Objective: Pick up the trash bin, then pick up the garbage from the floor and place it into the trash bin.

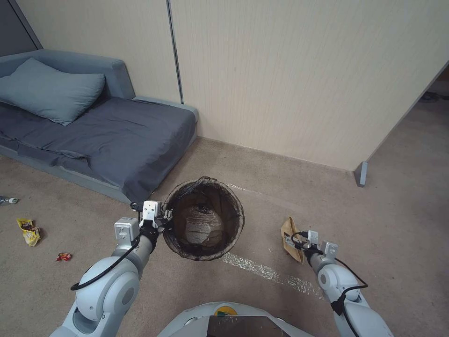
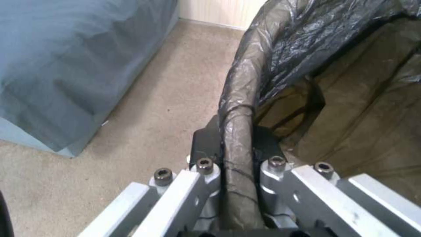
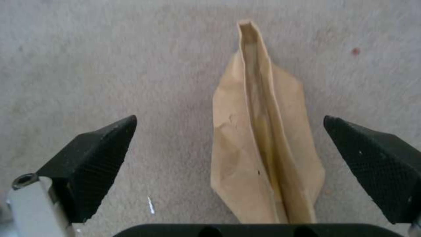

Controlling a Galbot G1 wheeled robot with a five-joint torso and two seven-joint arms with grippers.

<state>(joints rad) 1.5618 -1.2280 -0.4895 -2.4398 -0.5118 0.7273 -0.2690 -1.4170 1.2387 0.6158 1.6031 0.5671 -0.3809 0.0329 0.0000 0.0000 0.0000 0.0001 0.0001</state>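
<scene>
Three bits of litter at far left on the carpet: a greenish item (image 1: 9, 200) cut off by the frame edge, a yellow snack wrapper (image 1: 29, 231), a tiny red wrapper (image 1: 63, 256). Left gripper (image 1: 164, 221) clamped on the trash bin (image 1: 204, 218) rim, forearm reaching forward; bin base hidden, so whether it is off the floor is unclear. Right gripper (image 3: 230, 158) low over the carpet, fingers (image 3: 94, 158) spread wide either side of the tan paper bag (image 3: 263, 138), which stands on edge.
</scene>
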